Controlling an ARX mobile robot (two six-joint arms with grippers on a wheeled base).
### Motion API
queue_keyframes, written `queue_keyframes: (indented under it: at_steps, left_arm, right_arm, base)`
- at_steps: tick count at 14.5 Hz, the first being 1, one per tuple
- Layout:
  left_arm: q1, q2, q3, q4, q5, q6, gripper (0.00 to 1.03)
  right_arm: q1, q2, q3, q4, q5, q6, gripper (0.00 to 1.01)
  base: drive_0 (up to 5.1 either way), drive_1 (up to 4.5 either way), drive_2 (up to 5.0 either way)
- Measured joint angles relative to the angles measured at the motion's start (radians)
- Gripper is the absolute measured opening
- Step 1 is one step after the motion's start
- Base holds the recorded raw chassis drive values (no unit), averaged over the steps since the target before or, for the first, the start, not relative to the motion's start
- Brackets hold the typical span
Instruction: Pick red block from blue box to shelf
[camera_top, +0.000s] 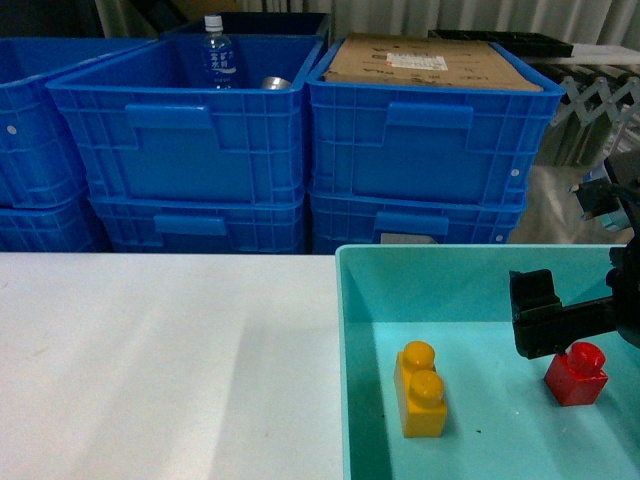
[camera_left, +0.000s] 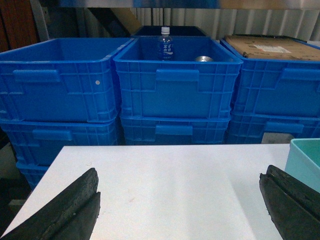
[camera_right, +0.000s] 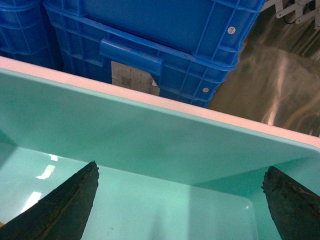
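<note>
The white table (camera_top: 150, 350) fills the left of the head view, with dark blue crates (camera_top: 180, 140) stacked behind it at 12 o'clock. One open crate holds a water bottle (camera_top: 218, 55) with a blue label whose white characters are too small to read, and a metal can (camera_top: 274, 83) beside it. The next crate to the right carries a brown cardboard sheet (camera_top: 430, 62) with a white label, print unreadable.

The left gripper (camera_left: 177, 205) shows only in its wrist view, fingers wide apart above the table, gripping nothing.

The blue box (camera_top: 345, 330) sits on the table's right part. In it an orange brick (camera_top: 421, 390) stands studs up, long axis running 12 to 6 o'clock. At 3 o'clock from it sits the red block (camera_top: 577, 374), glossy, cube-shaped, its single round stud pointing up, one corner turned toward the camera; it has no clear long axis.

The right gripper (camera_right: 180, 210) hangs inside the box, jaws spread wide and bare in its wrist view; in the head view one dark finger (camera_top: 540, 315) sits just above and left of the block, contact unclear
</note>
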Motion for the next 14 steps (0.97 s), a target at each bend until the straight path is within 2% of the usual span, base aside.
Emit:
queue_keyframes:
  at_steps: [3, 5, 7, 9, 13, 14]
  left_arm:
    - [0.000, 0.000, 0.000, 0.000, 0.000, 0.000, 0.98]
    - [0.000, 0.000, 0.000, 0.000, 0.000, 0.000, 0.98]
    - [0.000, 0.000, 0.000, 0.000, 0.000, 0.000, 0.98]
    - [0.000, 0.000, 0.000, 0.000, 0.000, 0.000, 0.98]
    - [0.000, 0.000, 0.000, 0.000, 0.000, 0.000, 0.98]
    - [0.000, 0.000, 0.000, 0.000, 0.000, 0.000, 0.98]
  right_arm:
    - [0.000, 0.000, -0.001, -0.007, 0.000, -0.002, 0.98]
    - [0.000, 0.037, 0.010, -0.086, -0.020, 0.035, 0.98]
    - [-0.001, 0.117, 0.066, -0.139, -0.013, 0.048, 0.98]
    - [-0.005, 0.138, 0.134, -0.171, -0.006, 0.046, 0.98]
    - [-0.069, 0.140, 0.264, -0.305, -0.034, 0.056, 0.98]
    - [-0.077, 0.137, 0.275, -0.348, -0.059, 0.072, 0.98]
  base:
    - [0.0, 0.00, 0.0]
    - [0.0, 0.00, 0.0]
    - [0.0, 0.00, 0.0]
    - [0.0, 0.00, 0.0]
    - [0.0, 0.00, 0.0]
    - [0.0, 0.00, 0.0]
